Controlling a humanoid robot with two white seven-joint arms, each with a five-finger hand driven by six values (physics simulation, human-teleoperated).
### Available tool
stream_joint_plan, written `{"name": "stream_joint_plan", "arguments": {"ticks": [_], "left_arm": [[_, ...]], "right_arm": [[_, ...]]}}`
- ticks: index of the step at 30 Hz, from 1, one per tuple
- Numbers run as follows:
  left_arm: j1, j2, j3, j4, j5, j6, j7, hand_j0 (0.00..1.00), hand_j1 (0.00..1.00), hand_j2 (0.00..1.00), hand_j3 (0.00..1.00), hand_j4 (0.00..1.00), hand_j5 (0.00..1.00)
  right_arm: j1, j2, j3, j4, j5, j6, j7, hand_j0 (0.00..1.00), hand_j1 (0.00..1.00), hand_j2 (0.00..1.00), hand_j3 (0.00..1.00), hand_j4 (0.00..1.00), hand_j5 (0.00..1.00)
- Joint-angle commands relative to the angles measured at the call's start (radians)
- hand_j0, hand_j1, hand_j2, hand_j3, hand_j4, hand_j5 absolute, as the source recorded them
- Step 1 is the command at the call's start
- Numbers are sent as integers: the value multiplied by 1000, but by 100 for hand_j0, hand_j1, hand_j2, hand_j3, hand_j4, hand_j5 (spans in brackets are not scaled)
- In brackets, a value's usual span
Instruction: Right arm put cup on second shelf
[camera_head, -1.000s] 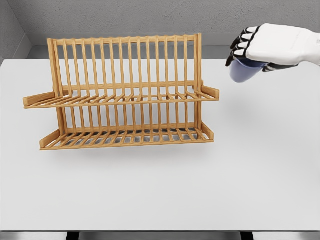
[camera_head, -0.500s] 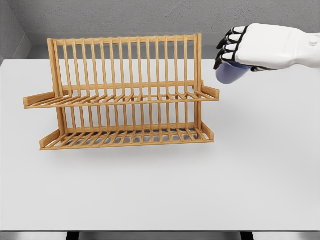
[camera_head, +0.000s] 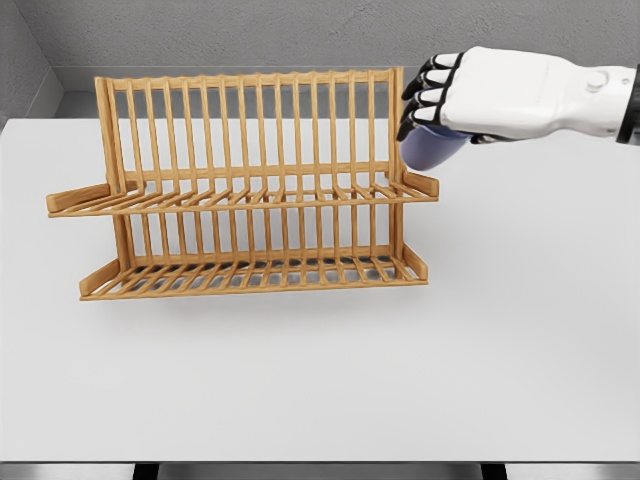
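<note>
A two-tier wooden dish rack (camera_head: 250, 190) stands on the white table (camera_head: 520, 330), left of the middle. Its upper shelf (camera_head: 240, 200) and lower shelf (camera_head: 250, 272) hold nothing. My right hand (camera_head: 440, 105) comes in from the right edge and hovers just above the right end of the upper shelf. Its dark fingers are curled around a pale blue cup (camera_head: 428, 148), which hangs tilted below the palm, close to the rack's right post. The cup's upper part is hidden by the hand. The left arm does not show.
A grey wall runs behind the table. The table's front edge lies near the bottom of the picture. Bare white tabletop stretches to the right and in front of the rack.
My right hand has carried the cup leftward, from well right of the rack to just above the upper shelf's right end. The rack has not moved.
</note>
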Motion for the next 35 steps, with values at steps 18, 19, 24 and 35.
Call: {"name": "stream_joint_plan", "arguments": {"ticks": [18,19,24,35], "left_arm": [[0,0,0,0,0,0,0,100,100,100,100,100,100],[0,0,0,0,0,0,0,100,100,100,100,100,100],[0,0,0,0,0,1,0,100,100,100,100,100,100],[0,0,0,0,0,0,0,100,100,100,100,100,100]], "right_arm": [[-21,37,132,0,-13,3,-1,73,73,73,73,73,73],[-21,35,132,0,-13,3,-1,87,87,87,87,87,87],[-21,28,-27,6,-14,3,-1,100,100,100,100,100,100],[469,87,-575,284,1,3,-1,100,100,100,100,100,100]]}}
